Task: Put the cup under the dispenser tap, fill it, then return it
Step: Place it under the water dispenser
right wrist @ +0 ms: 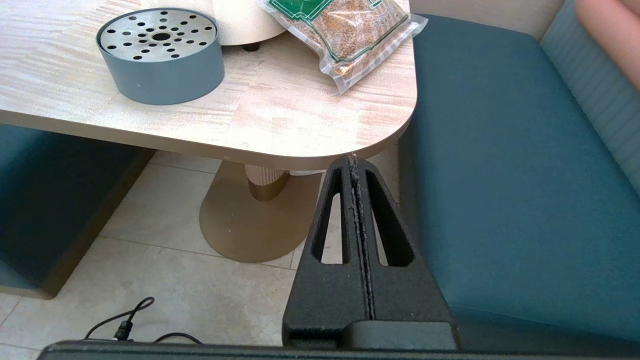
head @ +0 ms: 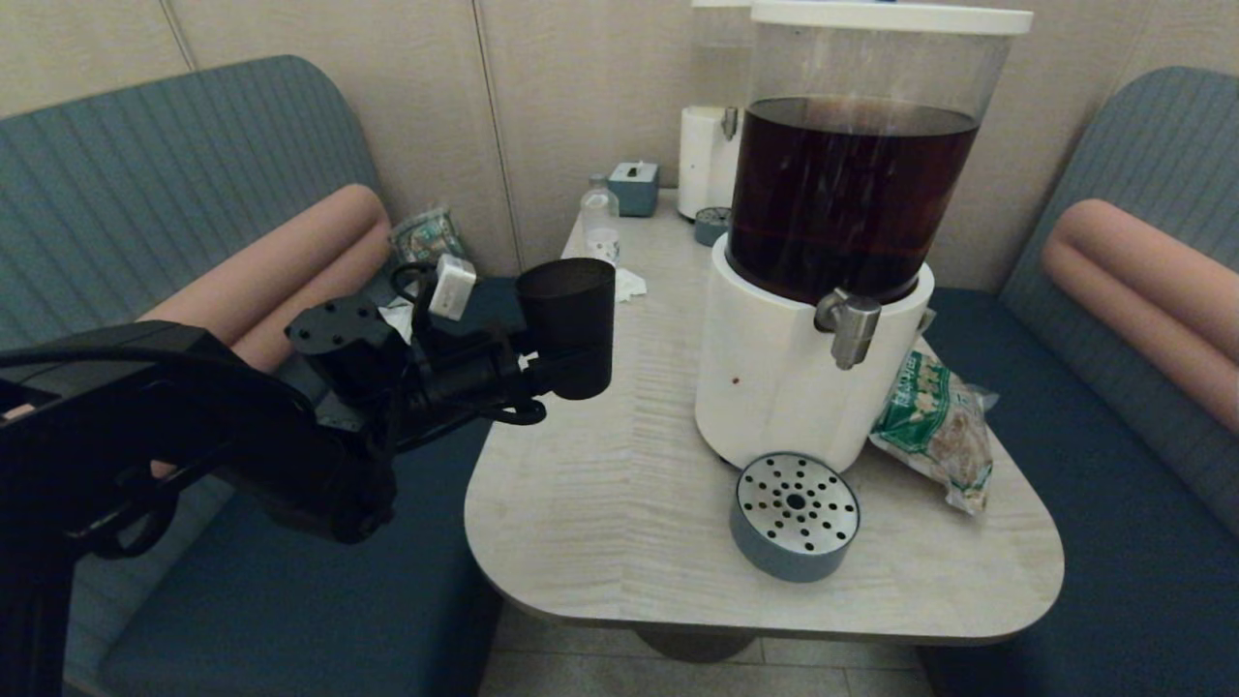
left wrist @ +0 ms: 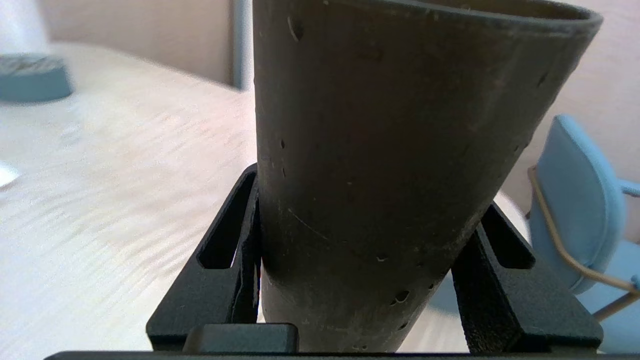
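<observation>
My left gripper (head: 571, 373) is shut on the lower part of the black cup (head: 567, 324), holding it upright in the air above the table's left side. In the left wrist view the cup (left wrist: 395, 165) fills the space between the two black fingers (left wrist: 227, 260). The dispenser tap (head: 849, 326), a short silvery spout, juts from the white base (head: 774, 387) of the big clear tank of dark brown liquid (head: 852, 194), well to the right of the cup. My right gripper (right wrist: 354, 165) is shut and empty, parked low beside the table's front right corner.
A round grey drip tray (head: 795, 516) with a perforated metal top sits on the table (head: 600, 503) in front of the dispenser. A green snack bag (head: 937, 426) lies at the right. A clear bottle (head: 600, 223), a tissue box (head: 635, 186) and a smaller white dispenser (head: 707, 160) stand at the back.
</observation>
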Tool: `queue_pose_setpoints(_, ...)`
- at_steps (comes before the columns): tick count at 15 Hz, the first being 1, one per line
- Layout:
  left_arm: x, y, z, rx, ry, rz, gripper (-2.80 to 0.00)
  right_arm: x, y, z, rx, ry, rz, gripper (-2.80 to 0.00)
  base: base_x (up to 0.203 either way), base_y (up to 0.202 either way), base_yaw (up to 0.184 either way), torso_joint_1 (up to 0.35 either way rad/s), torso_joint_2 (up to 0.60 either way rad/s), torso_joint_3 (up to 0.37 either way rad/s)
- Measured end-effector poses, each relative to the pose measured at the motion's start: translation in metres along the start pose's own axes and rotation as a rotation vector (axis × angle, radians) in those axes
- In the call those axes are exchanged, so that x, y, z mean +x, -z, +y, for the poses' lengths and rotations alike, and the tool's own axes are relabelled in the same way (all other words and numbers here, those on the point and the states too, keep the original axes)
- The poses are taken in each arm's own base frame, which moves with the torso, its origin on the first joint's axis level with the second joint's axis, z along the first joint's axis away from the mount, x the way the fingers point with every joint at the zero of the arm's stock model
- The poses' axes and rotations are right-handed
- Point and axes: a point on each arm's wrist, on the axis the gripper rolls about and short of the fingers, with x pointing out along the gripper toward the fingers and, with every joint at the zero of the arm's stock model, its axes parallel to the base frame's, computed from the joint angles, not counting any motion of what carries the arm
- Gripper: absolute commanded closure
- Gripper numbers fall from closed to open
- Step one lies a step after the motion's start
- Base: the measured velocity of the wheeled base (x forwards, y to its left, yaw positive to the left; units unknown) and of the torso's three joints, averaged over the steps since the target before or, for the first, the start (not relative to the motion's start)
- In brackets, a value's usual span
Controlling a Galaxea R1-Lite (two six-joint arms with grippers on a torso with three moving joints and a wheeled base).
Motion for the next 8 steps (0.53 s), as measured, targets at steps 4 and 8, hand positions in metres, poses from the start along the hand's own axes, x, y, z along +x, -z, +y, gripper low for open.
queue_pose_setpoints(4, 0.021, 0.002, -0.021, -0.007, 0.025, -0.017, 0.00, 0.000, 0.000, 0.000, 0.000, 0.000, 0.000, 0.00, 0.000, 0.000, 0.000, 0.000, 0.00, 0.000)
queue_pose_setpoints(8, 0.040, 0.010, -0.039, -0.030, 0.042, -0.024, 0.00, 0.000, 0.000, 0.000, 0.000, 0.000, 0.000, 0.00, 0.000, 0.000, 0.000, 0.000, 0.00, 0.000)
